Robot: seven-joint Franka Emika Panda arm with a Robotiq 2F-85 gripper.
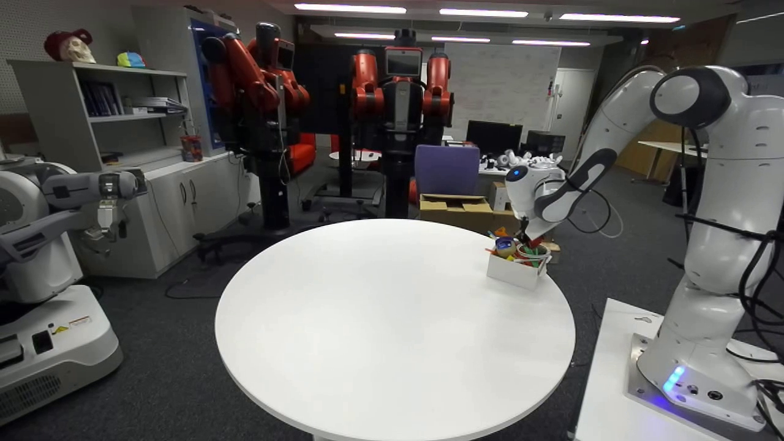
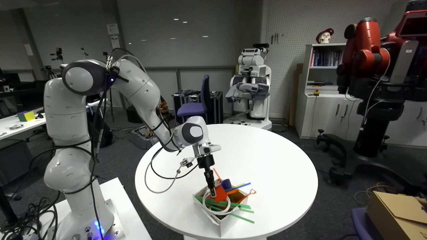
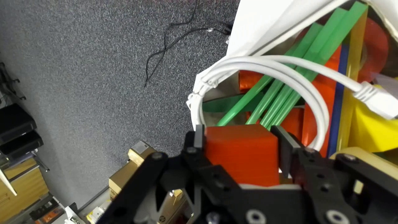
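My gripper (image 3: 238, 137) is shut on a red block (image 3: 242, 155), with a finger on each side of it. In both exterior views the gripper (image 1: 525, 237) (image 2: 212, 192) points down over a white open box (image 1: 512, 272) (image 2: 229, 225). The red block (image 2: 220, 194) is at the fingertips, at about the box's rim; whether it touches the contents below is hidden. A coiled white cable (image 3: 320, 102) lies over the box beside the block. Green sticks (image 3: 311, 65), a yellow piece (image 3: 370, 124) and other coloured things fill the box.
The box stands near the edge of a round white table (image 1: 380, 318). Cardboard boxes (image 1: 456, 211) and a purple chair (image 1: 447, 168) stand beyond that edge. The arm's base is on a separate white table (image 1: 612, 380). Loose cables (image 2: 160, 191) hang from the arm.
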